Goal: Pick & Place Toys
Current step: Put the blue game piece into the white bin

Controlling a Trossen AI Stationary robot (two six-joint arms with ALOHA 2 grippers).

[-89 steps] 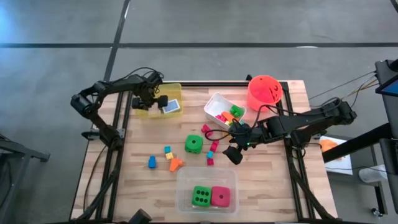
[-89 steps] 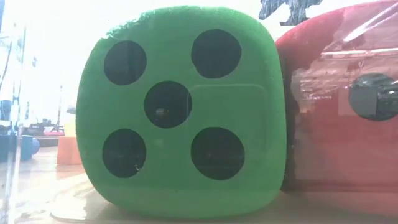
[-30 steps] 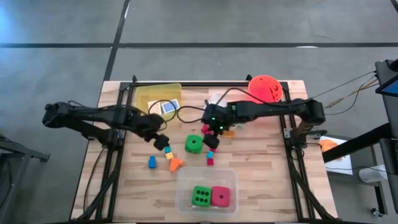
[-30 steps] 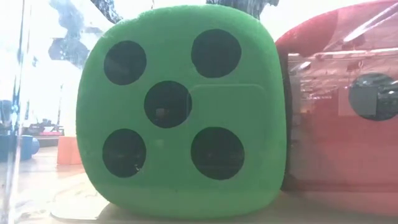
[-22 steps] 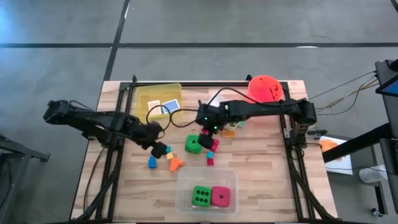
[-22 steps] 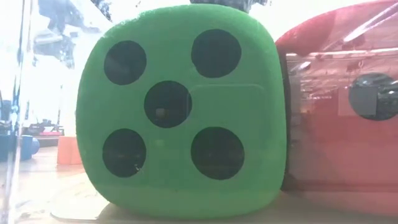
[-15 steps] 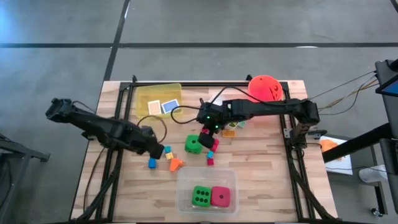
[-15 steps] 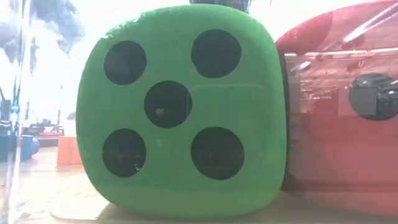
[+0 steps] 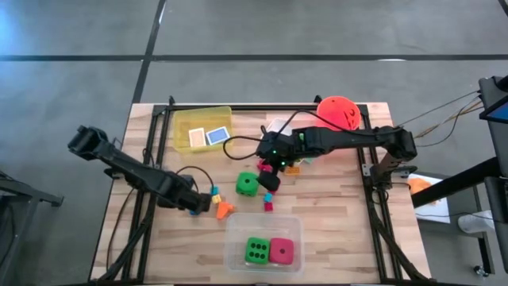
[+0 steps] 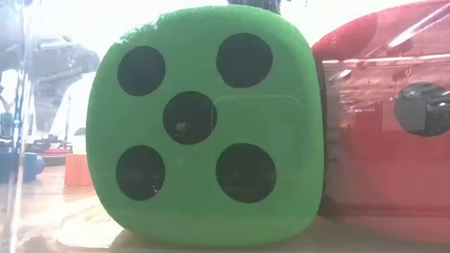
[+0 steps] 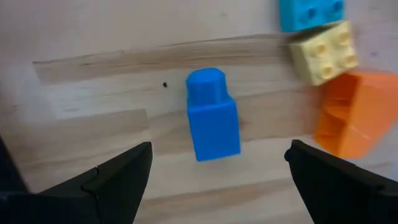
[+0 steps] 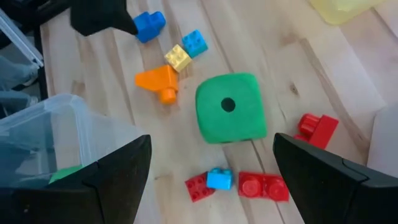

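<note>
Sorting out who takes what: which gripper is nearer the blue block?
Left. The left gripper hangs over the blue block; the right gripper is by the green die.

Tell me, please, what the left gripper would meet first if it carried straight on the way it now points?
Most likely the blue block: it lies on the table centred between the open left gripper's fingers, with nothing nearer in that line. How far off it is, the picture does not settle.

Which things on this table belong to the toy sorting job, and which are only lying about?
Job:
- blue block between the open left hand
- green die below the open right hand
- orange block
- red blocks
- dice in the clear tub

Lying about:
- orange bucket
- yellow tub
</note>
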